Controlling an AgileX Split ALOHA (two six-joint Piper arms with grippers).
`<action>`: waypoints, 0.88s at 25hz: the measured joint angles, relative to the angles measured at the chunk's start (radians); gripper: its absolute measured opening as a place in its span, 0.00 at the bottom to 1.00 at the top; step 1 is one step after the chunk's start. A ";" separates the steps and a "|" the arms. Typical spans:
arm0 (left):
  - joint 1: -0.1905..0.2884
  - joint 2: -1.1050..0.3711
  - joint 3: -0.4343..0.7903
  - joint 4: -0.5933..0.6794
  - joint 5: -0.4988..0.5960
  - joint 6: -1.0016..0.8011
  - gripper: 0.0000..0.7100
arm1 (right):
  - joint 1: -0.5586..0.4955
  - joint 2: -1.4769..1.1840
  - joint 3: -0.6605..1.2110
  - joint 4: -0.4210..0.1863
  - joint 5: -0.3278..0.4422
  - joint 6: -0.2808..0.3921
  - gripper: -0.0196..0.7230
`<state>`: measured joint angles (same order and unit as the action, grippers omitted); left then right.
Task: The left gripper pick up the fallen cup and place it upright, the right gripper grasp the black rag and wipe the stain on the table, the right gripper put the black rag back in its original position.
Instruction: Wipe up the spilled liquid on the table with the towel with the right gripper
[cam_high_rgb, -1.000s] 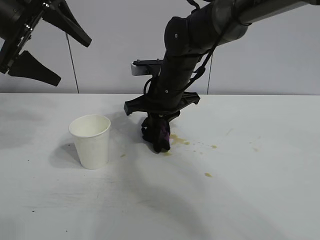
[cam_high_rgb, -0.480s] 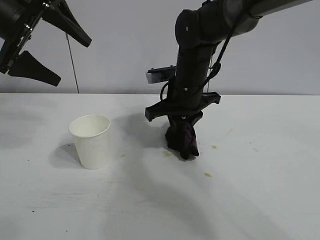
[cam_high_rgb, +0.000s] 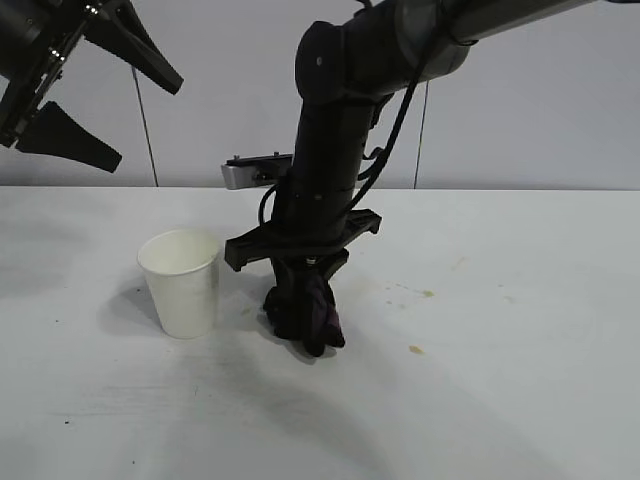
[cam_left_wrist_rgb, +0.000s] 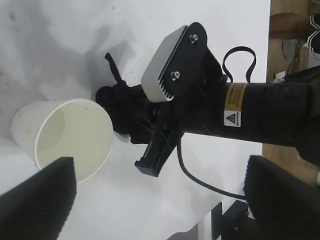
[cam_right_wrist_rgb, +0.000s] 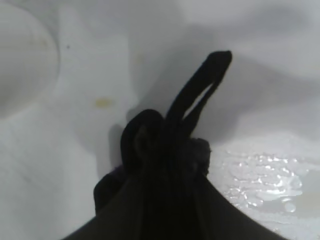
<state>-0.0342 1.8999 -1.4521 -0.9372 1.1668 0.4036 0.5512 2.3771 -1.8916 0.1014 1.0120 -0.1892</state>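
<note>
The white cup (cam_high_rgb: 181, 283) stands upright on the table (cam_high_rgb: 520, 400), left of centre; the left wrist view looks into the cup (cam_left_wrist_rgb: 65, 135) from above. My left gripper (cam_high_rgb: 150, 127) hangs open high above the table at the far left, its fingers (cam_left_wrist_rgb: 37, 200) holding nothing. My right gripper (cam_high_rgb: 305, 282) points straight down just right of the cup, shut on the black rag (cam_high_rgb: 306, 316), which is pressed against the table. Of the stain, small yellow-brown spots (cam_high_rgb: 415, 349) lie to the rag's right. A wet sheen (cam_right_wrist_rgb: 260, 175) shows beside the rag (cam_right_wrist_rgb: 165, 150).
The right arm's thick black body (cam_left_wrist_rgb: 260, 112) and looped cable reach over the table's middle. A faint yellow spot (cam_right_wrist_rgb: 102, 102) lies between rag and cup. White tabletop stretches in front of and to the right of the rag.
My right gripper swept the rag right, then back left and nearer the front, ending close to the cup. The yellow-brown blotch at the middle is gone. Left gripper and cup have not moved.
</note>
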 joint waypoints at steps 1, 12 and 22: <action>0.000 0.000 0.000 0.000 0.000 0.000 0.93 | 0.000 0.000 0.000 -0.018 0.007 0.013 0.18; 0.000 0.000 0.000 0.000 0.000 0.000 0.93 | -0.121 -0.002 -0.002 -0.124 0.147 0.081 0.18; 0.000 0.000 0.000 0.000 0.000 0.000 0.93 | -0.216 -0.002 -0.002 -0.138 0.199 0.088 0.18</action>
<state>-0.0342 1.8999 -1.4521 -0.9372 1.1668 0.4036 0.3352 2.3751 -1.8935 -0.0367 1.2112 -0.1013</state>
